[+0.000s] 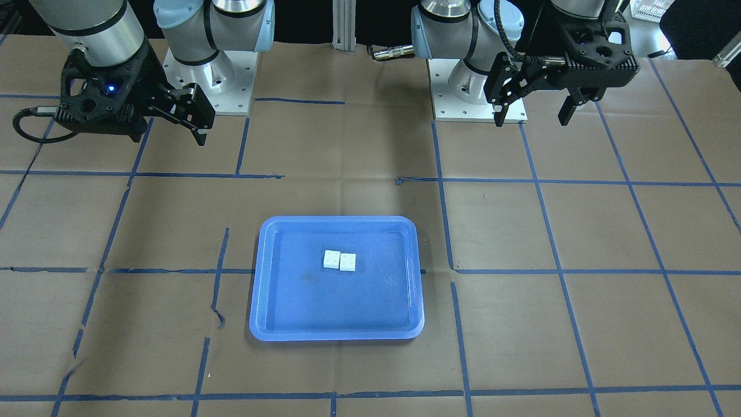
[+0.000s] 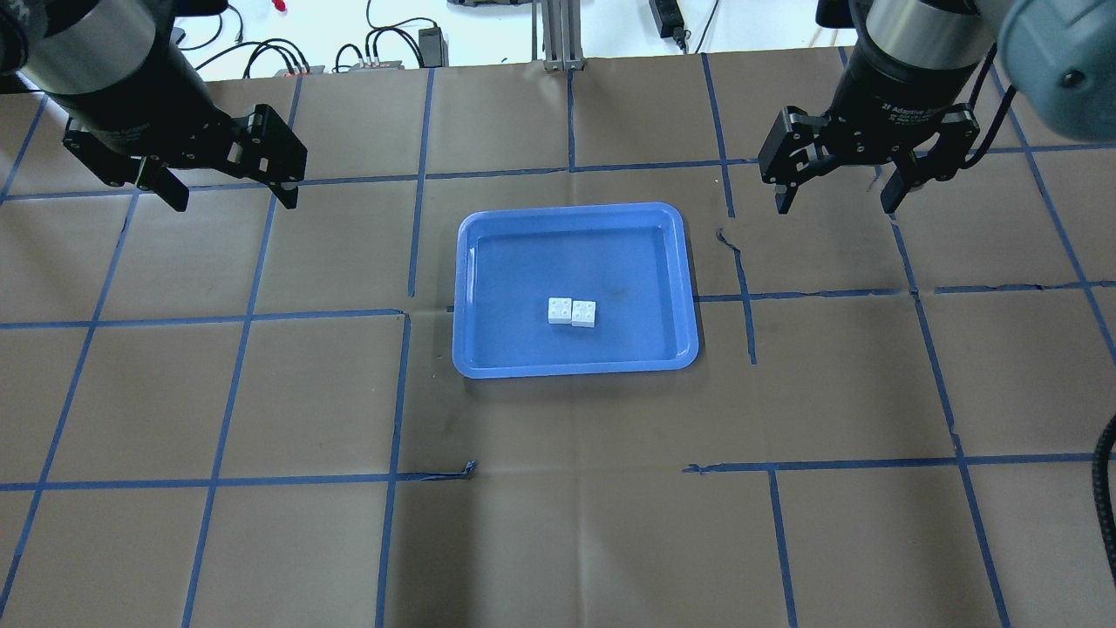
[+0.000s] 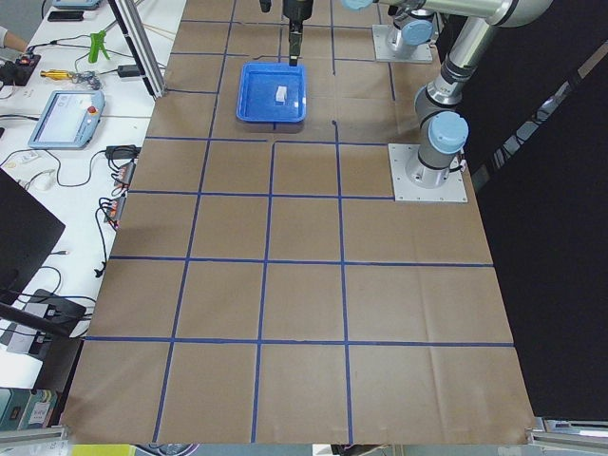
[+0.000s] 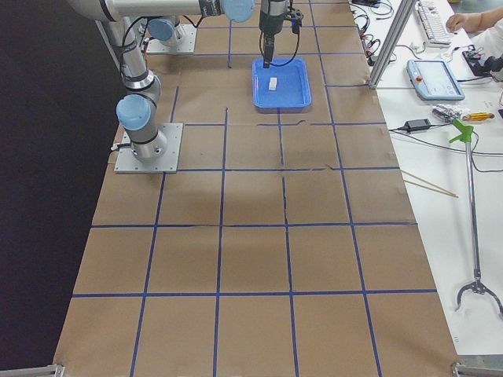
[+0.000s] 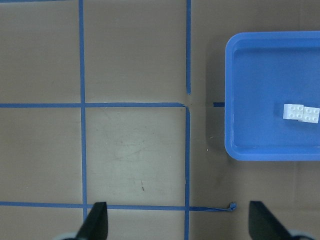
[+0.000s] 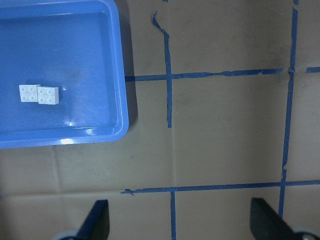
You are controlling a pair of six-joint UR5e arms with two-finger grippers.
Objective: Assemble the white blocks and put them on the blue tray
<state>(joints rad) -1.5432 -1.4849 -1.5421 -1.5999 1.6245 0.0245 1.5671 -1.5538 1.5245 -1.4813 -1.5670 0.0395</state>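
Obstacles: blue tray [image 2: 575, 367], midway between the left and right edges of the table [image 2: 558, 523], low rim all round. White blocks [image 2: 572, 311] touch side by side near its middle, bare tray floor on every side.
Free room: bare table along all four tray sides.
Left gripper [image 2: 231, 199] and right gripper [image 2: 834, 208], jaws wide, hang well apart from the tray.

Bright even overhead light, soft shadows, sharp focus
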